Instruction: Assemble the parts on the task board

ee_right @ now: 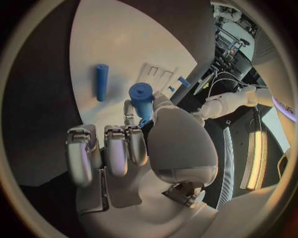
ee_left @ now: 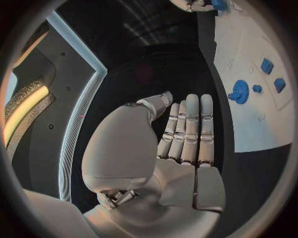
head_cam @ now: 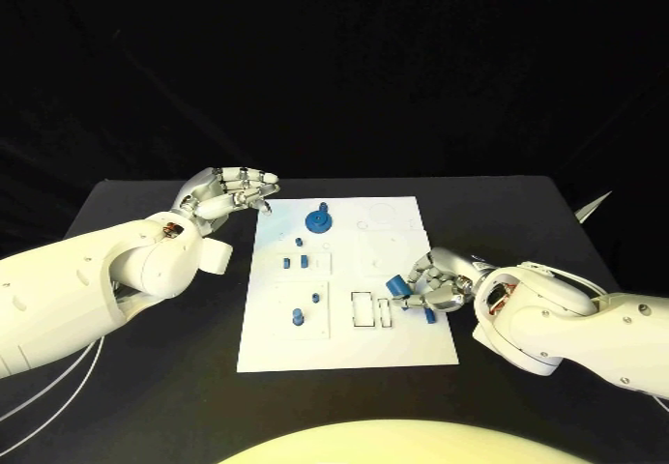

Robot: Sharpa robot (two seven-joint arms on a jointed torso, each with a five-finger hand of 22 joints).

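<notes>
Blue cylinder [ee_right: 141, 97] upright (end-face up) in right hand [ee_right: 133, 148]

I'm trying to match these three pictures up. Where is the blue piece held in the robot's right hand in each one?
Head view: the blue piece sits at the right hand's fingertips, over the task board's right side.
Left wrist view: a small blue piece at the circle's rim, by the far hand.
Right wrist view: central, the blue piece pinched above the palm.
Shared landmark: the white task board.
</notes>
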